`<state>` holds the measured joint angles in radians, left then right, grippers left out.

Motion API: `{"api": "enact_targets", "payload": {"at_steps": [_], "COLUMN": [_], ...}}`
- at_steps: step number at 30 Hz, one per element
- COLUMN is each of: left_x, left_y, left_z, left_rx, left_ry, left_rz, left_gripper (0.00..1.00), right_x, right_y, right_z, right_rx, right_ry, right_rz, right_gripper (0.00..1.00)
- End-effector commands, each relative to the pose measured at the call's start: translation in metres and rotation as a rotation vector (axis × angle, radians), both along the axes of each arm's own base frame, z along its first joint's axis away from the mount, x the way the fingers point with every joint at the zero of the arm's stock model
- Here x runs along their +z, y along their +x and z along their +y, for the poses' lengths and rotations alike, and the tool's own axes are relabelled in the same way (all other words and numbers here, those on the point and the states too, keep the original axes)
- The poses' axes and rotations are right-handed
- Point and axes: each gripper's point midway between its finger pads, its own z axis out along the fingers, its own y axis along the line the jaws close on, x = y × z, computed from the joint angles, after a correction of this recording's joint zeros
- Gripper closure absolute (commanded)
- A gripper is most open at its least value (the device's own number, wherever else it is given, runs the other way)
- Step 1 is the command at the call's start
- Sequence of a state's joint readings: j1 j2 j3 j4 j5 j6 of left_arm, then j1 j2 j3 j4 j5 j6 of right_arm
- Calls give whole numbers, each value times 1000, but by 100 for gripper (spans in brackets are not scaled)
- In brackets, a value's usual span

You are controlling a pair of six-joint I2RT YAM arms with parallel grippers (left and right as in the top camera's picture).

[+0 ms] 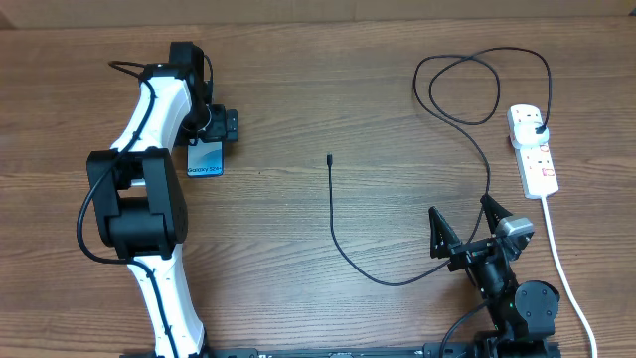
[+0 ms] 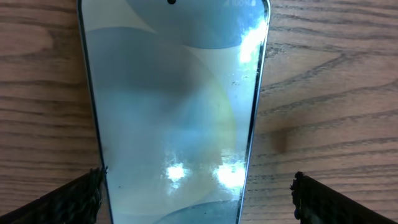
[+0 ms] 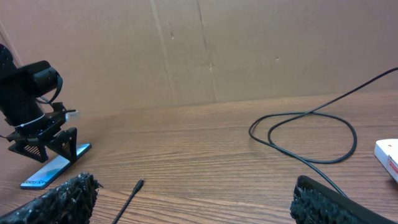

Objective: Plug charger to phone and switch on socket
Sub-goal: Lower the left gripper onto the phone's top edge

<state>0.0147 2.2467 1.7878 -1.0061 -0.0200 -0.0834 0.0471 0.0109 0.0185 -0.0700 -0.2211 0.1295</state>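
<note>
Here phone sits btwn spread left fingers.

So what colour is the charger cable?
The charger is plain black all along; the overhead view shows it best.

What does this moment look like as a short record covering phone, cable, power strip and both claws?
phone: light blue-screened rectangular smartphone, flat on wooden table
left claw: open, fingers either side of phone
cable: thin black charger cable, connector tip free mid-table, apart from phone
strip: white oblong power strip, black plug at its far end; switch state unreadable
right claw: open, empty
</note>
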Motion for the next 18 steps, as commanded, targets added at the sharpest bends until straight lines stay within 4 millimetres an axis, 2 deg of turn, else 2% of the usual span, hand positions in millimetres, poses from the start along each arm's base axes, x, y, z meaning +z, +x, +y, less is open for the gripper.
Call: {"api": "enact_targets", "payload": {"at_steps": [1, 18], "left_x": [-5, -7], "left_y": [-1, 5], "left_z": [2, 0], "left_rx": [-48, -22], "left_ry": [21, 8], "left_rz": [12, -9], "left_gripper": [0, 0], "right_x": [-2, -2], "right_y": [1, 1], "right_z": [-2, -2], "right_rx": [-10, -10], "right_ry": [-4, -4], "right_rz": [-4, -5], "right_gripper": [0, 0]}}
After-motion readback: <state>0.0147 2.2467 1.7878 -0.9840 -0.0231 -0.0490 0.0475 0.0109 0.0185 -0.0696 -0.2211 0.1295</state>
